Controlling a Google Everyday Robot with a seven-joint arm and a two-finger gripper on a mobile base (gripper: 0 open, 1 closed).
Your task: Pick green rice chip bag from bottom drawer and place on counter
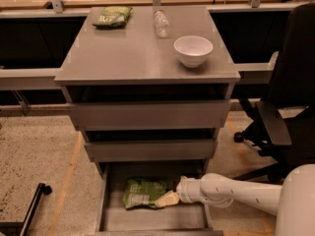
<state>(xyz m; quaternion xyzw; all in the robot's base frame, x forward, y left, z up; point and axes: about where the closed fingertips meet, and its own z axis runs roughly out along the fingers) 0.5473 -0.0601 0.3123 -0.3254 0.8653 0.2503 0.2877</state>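
Note:
The green rice chip bag [142, 192], light green with a white label panel, lies flat on the floor of the open bottom drawer [118, 219]. My gripper [167, 199] reaches into the drawer from the right on a white arm and sits at the bag's right edge, touching it. The grey counter [133, 58] tops the cabinet above.
On the counter stand a white bowl [193, 49], a clear plastic bottle [160, 23] and a darker green bag with yellow lettering [112, 16]. Two closed drawer fronts [147, 114] overhang the open drawer. A black office chair [285, 112] stands to the right.

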